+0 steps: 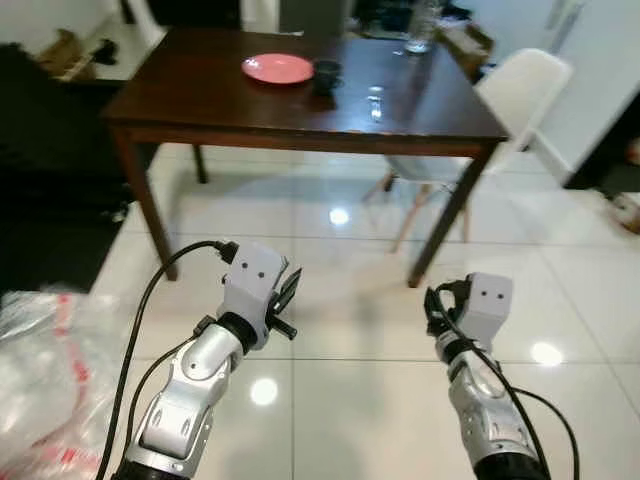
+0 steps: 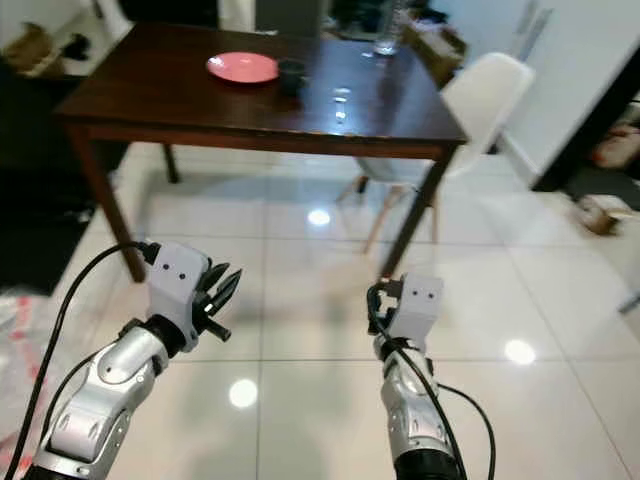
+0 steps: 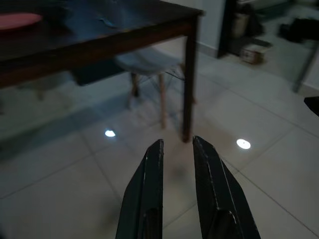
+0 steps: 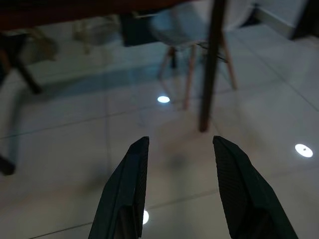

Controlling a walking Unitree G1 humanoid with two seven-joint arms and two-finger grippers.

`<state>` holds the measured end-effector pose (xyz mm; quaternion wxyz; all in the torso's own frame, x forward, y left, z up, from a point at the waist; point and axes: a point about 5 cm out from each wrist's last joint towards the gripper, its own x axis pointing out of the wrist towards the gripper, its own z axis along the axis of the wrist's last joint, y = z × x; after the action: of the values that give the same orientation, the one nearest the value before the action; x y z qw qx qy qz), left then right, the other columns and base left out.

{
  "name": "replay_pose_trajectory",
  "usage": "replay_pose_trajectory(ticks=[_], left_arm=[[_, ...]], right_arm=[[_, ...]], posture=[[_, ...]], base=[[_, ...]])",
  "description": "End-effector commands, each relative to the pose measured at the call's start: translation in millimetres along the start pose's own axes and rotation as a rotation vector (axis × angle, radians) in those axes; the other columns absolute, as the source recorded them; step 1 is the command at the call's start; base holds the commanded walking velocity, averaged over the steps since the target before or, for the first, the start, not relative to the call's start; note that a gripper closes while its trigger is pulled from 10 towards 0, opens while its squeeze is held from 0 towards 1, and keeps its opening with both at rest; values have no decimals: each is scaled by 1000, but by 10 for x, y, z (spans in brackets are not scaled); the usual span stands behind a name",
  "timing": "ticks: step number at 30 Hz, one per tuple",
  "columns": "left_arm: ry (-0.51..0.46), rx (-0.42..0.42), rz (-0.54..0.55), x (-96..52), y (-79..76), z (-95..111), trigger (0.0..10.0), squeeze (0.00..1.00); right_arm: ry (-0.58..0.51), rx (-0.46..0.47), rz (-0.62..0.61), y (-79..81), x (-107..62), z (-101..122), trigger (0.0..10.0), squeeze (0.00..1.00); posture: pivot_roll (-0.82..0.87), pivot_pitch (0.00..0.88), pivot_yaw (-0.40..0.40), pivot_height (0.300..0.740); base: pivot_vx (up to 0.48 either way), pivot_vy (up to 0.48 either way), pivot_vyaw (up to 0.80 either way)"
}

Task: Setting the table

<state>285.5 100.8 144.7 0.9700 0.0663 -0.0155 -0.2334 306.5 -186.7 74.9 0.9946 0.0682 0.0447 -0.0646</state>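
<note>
A dark brown wooden desk (image 1: 200, 100) is seen ahead, standing on a glossy white tiled floor (image 1: 340, 300) that reflects ceiling lights. On the far part of the desk a pink plate (image 1: 277, 68) is laid, and a small dark cup (image 1: 326, 75) is set just beside it, on the robot's right of the plate. A clear glass vessel (image 1: 420, 30) is placed near the far right edge of the desk. A white chair (image 1: 510, 100) with wooden legs is tucked at the desk's right side. Both silver arms are raised in front of the robot, above the floor and well apart from the desk. The left tool (image 3: 177, 164) is pointed toward the desk's near right leg, its two black fingers (image 3: 149, 194) held with only a narrow gap between them and nothing gripped. The right tool (image 4: 179, 164) is aimed under the desk toward the chair legs, its fingers (image 4: 239, 194) spread wide and empty. A crumpled clear plastic bag (image 1: 40, 370) with red markings is seen on the floor at the robot's lower left.
</note>
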Motion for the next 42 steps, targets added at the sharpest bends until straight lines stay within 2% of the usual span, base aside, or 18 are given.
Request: replay_pose_trajectory(ticks=[1, 6, 9, 11, 12, 13, 14, 15, 20, 22, 26, 28, 30, 42], left_arm=[[21, -14, 6, -10, 2, -35, 10000, 0], [39, -77, 54, 0, 39, -54, 10000, 0], [68, -23, 111, 4, 124, -95, 10000, 0], [75, -9, 140, -5, 185, -115, 10000, 0], [75, -9, 140, -5, 185, -115, 10000, 0], [71, 11, 165, -24, 240, -127, 10000, 0], [71, 11, 165, -24, 240, -127, 10000, 0], [73, 29, 199, -51, 290, -145, 10000, 0], [88, 78, 237, -82, 347, -188, 10000, 0], [100, 108, 240, -78, 349, -213, 10000, 0], [95, 95, 215, -63, 323, -200, 10000, 0], [90, 91, 211, -55, 309, -196, 10000, 0], [84, 123, 199, -21, 274, -181, 10000, 0], [66, 112, 186, 21, 242, -164, 10000, 0]], right_arm=[[26, 10, -5, 4, -27, -57, 10000, 0], [-3, 20, 9, 38, -10, 20, 10000, 0], [-62, 54, 65, 139, 13, 163, 10000, 0], [-101, 66, 134, 253, 23, 265, 10000, 0], [-101, 66, 134, 253, 23, 265, 10000, 0], [-136, 69, 221, 391, 10, 358, 10000, 0], [-136, 69, 221, 391, 10, 358, 10000, 0], [-160, 78, 316, 542, -27, 429, 10000, 0], [-170, 75, 410, 712, -98, 467, 10000, 0], [-167, 78, 413, 726, -114, 463, 10000, 0], [-151, 82, 416, 731, -137, 427, 10000, 0], [-145, 81, 418, 726, -148, 415, 10000, 0], [-132, 83, 410, 691, -169, 401, 10000, 0], [-132, 75, 375, 589, -157, 432, 10000, 0]], posture=[[2, 29, 21, 740], [1, 27, 23, 740], [1, 27, 23, 740], [0, 30, 25, 740], [0, 30, 25, 740], [2, 25, 24, 740], [2, 25, 24, 740], [3, 26, 24, 740], [4, 28, 26, 740], [16, 28, 25, 740], [2, 33, 21, 740], [-1, 33, 19, 740], [-5, 35, 19, 740], [-16, 44, 24, 740]], base=[[0, 0, -800], [0, 0, -800], [0, 0, -600], [0, 0, 0], [0, 0, 0], [0, 0, 0], [0, 0, 0], [0, 0, 0], [0, 0, 0], [0, 0, 0], [146, 0, 0], [390, 0, 0], [480, 0, 0], [480, 0, 0]])
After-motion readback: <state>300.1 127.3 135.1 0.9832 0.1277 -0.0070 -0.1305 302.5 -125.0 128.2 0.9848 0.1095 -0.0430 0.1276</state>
